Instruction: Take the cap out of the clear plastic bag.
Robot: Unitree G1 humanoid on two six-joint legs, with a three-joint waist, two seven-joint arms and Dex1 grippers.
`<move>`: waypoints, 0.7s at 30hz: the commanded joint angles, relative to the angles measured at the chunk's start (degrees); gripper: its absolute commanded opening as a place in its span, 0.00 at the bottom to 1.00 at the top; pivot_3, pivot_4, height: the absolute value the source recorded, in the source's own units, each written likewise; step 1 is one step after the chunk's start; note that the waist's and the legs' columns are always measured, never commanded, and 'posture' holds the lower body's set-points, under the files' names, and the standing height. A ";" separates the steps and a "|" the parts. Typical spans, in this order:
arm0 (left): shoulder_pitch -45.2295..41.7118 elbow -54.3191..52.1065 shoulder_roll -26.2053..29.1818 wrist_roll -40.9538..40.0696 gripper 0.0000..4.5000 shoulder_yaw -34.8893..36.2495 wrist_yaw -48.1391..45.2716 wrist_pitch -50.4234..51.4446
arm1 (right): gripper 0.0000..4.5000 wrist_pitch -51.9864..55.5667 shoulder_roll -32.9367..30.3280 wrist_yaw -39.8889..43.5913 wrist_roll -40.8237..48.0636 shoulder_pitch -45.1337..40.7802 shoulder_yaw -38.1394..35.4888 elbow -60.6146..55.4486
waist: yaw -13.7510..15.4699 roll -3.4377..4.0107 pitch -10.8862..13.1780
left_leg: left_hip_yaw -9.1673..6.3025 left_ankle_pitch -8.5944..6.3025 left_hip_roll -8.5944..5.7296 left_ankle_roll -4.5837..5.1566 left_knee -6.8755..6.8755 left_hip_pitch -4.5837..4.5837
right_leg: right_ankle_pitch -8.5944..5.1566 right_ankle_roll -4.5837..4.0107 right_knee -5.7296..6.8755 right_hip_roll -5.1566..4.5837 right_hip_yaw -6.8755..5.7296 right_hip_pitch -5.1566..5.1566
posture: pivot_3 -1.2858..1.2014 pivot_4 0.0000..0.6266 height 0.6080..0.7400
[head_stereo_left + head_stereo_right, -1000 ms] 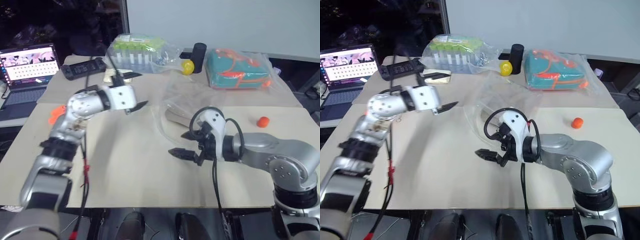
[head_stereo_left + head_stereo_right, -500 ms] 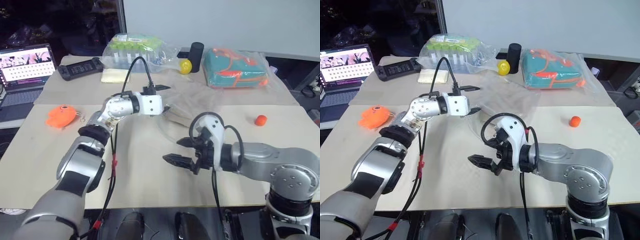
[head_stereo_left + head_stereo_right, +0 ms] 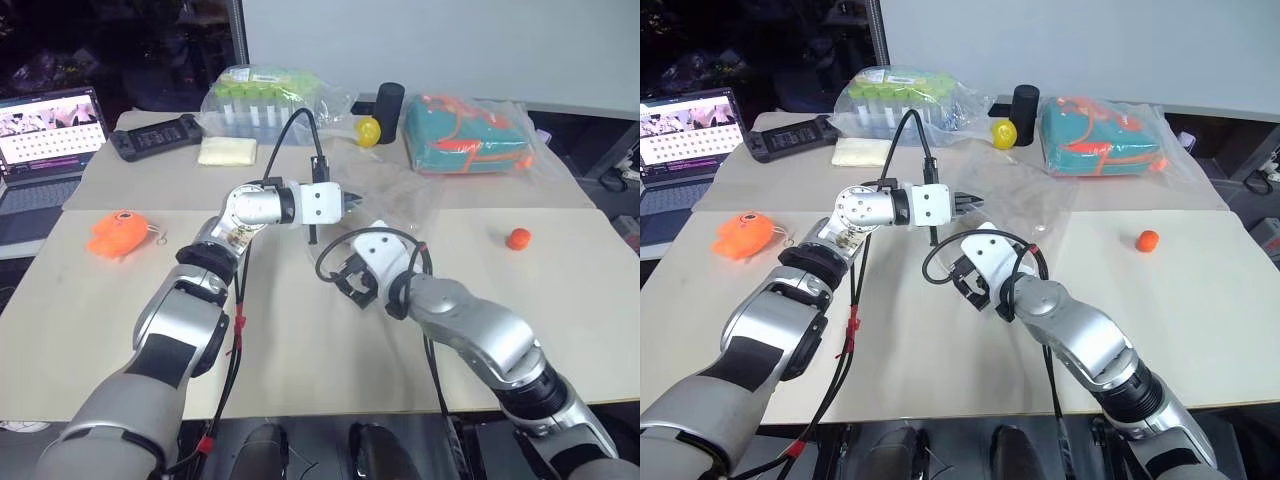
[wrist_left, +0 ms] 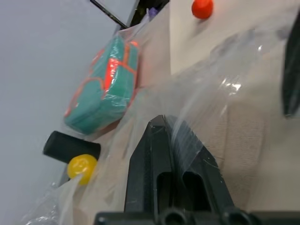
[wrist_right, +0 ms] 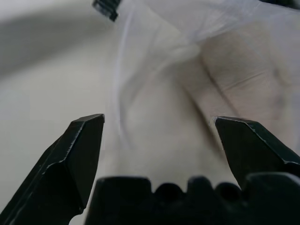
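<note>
Near the frame's centre, the right gripper [image 5: 157, 140] has its fingers wide apart, facing the mouth of the clear plastic bag [image 3: 400, 195]. The cap [image 5: 243, 84] lies inside it, just beyond. Behind, the left gripper [image 3: 970, 204] is clamped on the thin plastic. The plastic may slip out, or the right fingers may catch plastic together with the cap.

Even, fairly bright light falls from above on the table [image 3: 300, 330], while the upper left of the head views stays dark; glare streaks the clear plastic bag [image 4: 225, 84], and the right wrist view is soft and blurred throughout
</note>
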 commanded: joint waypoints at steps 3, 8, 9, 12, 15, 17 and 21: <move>-3.72 0.76 1.10 1.82 0.01 0.51 2.28 -0.14 | 1.00 -12.38 -2.94 3.29 -14.83 -1.71 5.46 3.89 | -0.06 0.00 0.00 | 0.01 0.00 0.00 0.00 0.00 0.00 | 0.00 0.00 0.00 0.00 0.00 0.00 | 0.52 0.24 1.00; -4.99 1.70 1.59 2.78 0.01 0.53 2.73 -0.05 | 1.00 -22.03 -2.45 3.97 -26.92 -2.99 9.88 13.65 | -0.10 0.00 0.00 | 0.05 0.00 0.01 0.00 0.02 0.04 | 0.00 0.00 -0.03 0.01 0.02 -0.01 | 0.52 0.24 1.00; -5.09 1.77 1.68 2.96 0.01 0.53 2.79 -0.11 | 1.00 -23.66 -2.07 4.10 -28.63 -3.27 10.43 15.67 | -0.09 0.00 0.00 | 0.05 0.00 0.01 0.00 0.02 0.03 | 0.00 0.00 -0.03 0.01 0.02 -0.01 | 0.52 0.24 1.00; -5.00 1.62 1.94 3.36 0.01 0.62 2.60 -0.07 | 1.00 -29.06 0.61 2.98 -32.82 -4.66 10.26 25.14 | -0.07 0.00 0.00 | 0.06 0.00 0.01 0.00 0.01 0.02 | 0.00 0.00 -0.02 0.01 0.02 -0.02 | 0.52 0.24 1.00; -4.48 1.15 2.36 3.22 0.01 0.63 2.09 -0.12 | 1.00 -33.96 3.10 3.07 -34.75 -6.05 8.73 32.97 | -0.08 0.00 0.00 | 0.07 0.00 0.01 -0.01 0.01 0.03 | 0.00 0.00 0.01 0.01 0.03 -0.02 | 0.52 0.24 1.00; -4.20 0.90 2.71 3.21 0.01 0.65 2.02 -0.07 | 1.00 -36.63 4.50 3.13 -35.78 -6.65 7.78 36.85 | -0.10 0.00 0.00 | 0.08 0.01 0.01 -0.01 0.00 0.02 | 0.00 0.00 0.01 0.01 0.04 -0.03 | 0.52 0.24 1.00; -3.49 0.43 3.38 2.95 0.00 0.83 1.87 0.22 | 0.82 -41.00 7.72 1.71 -37.44 -7.60 5.97 45.79 | -0.15 0.00 0.00 | 0.10 0.01 0.02 -0.01 0.01 0.06 | 0.00 0.00 0.04 0.01 0.05 -0.02 | 0.52 0.24 1.00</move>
